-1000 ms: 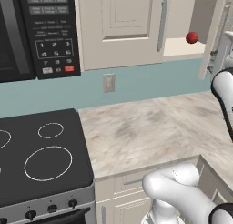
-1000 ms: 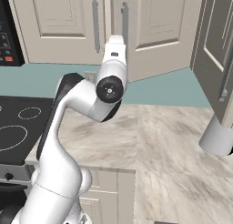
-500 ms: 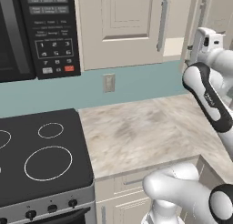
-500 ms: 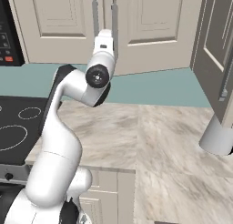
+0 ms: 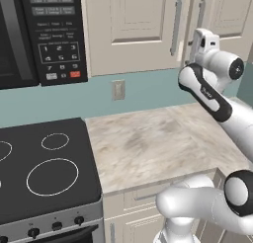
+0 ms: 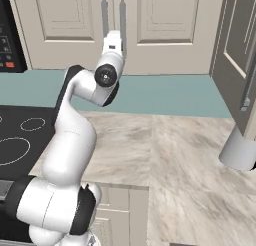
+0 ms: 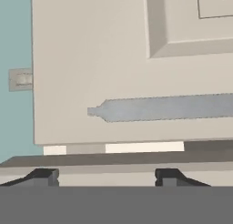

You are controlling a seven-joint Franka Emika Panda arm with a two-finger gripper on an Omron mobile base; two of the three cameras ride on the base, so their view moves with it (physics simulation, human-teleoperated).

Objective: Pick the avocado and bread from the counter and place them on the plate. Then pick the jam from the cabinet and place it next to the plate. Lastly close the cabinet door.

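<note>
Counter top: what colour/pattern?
Pale beige-grey marble counter, streaky veining; clearest in left base view.

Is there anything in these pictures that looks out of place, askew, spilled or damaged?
Nothing stands out. The cabinet door sits nearly shut beside its neighbour, the counter shows no spill, and the gripper is up at the door with its jaws apart.

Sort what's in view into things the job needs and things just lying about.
Belongs to the job:
- cabinet door, shut or nearly so
- bar handle on that door
- counter
- gripper, open, facing that door

Just there:
- microwave
- stove
- wall outlet
- neighbouring door
- grey cylinder
</note>
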